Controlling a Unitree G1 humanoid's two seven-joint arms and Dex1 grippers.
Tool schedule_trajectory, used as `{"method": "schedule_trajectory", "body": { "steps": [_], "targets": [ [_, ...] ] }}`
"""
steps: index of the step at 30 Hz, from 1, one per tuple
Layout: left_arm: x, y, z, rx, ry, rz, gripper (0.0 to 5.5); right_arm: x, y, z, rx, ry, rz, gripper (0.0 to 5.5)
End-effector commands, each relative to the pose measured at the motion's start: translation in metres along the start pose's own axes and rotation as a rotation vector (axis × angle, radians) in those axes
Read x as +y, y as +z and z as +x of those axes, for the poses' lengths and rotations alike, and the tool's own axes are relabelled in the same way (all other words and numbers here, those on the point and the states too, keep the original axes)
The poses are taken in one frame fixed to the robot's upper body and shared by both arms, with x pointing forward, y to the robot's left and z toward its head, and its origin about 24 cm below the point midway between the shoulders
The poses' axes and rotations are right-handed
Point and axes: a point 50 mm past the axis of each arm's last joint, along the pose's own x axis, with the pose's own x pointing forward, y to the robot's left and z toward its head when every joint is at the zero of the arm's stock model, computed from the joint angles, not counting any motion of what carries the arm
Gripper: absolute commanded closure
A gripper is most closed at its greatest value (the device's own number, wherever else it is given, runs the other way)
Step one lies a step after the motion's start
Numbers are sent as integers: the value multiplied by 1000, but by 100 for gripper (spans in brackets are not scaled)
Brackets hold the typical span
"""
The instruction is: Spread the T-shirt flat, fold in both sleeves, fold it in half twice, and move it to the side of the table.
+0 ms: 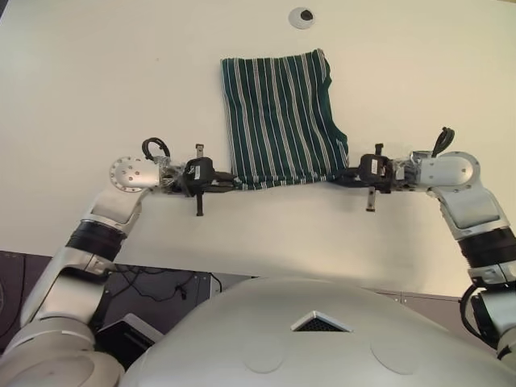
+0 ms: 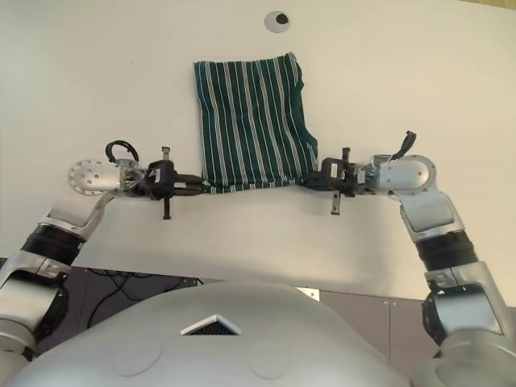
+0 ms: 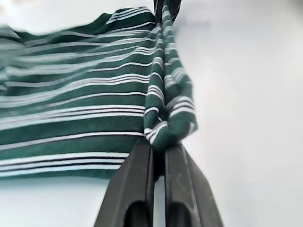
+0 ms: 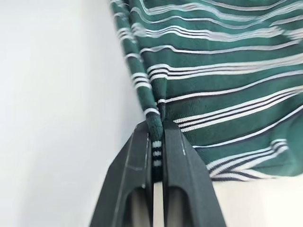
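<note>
1. We note the T-shirt (image 1: 282, 121), green with white stripes, lying as a narrow panel on the middle of the white table (image 1: 97, 81).
2. The left gripper (image 1: 229, 184) is clamped on its near left corner, with cloth bunched between the fingers.
3. The right gripper (image 1: 339, 172) is pinched on the near right corner (hem lifted or not, we cannot tell).
4. A round grommet (image 1: 302, 16) sits just beyond the shirt's far edge.
</note>
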Motion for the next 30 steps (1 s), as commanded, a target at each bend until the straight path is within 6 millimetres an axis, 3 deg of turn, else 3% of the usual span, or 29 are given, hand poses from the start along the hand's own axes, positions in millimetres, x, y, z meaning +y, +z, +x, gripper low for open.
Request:
{"method": "schedule_trajectory", "body": {
  "steps": [1,5,7,10,12,13,17,20,22,24,25,27,30],
  "targets": [
    [-4,27,-38,-74,-130,-321,549,14,23,-35,-127,220,316,550],
    [40,39,-41,-178,183,-282,550,-33,43,-14,-234,-104,216,550],
    [59,36,-36,-174,353,-269,550,-58,44,-2,-217,-287,167,550],
    [80,29,-27,-156,542,-241,550,-77,40,11,-169,-426,108,550],
    [92,29,-25,-161,634,-225,550,-85,38,16,-158,-484,96,550],
    [97,30,-24,-165,677,-217,511,-89,36,16,-163,-527,107,550],
    [113,30,-31,-194,857,-205,448,-98,30,12,-156,-633,129,461],
    [125,31,-45,-230,1036,-207,393,-109,45,4,-263,-810,66,400],
    [128,32,-47,-258,1098,-197,359,-103,67,7,-419,-796,-26,364],
    [131,37,-42,-341,1174,-178,353,-78,79,30,-480,-582,-100,356],
    [134,41,-38,-394,1227,-177,353,-68,73,43,-440,-478,-85,356],
    [143,53,-26,-514,1348,-199,353,-67,35,60,-168,-453,-43,356],
    [151,66,2,-633,1421,-283,353,-110,-12,35,73,-799,165,356]
  ]
}}
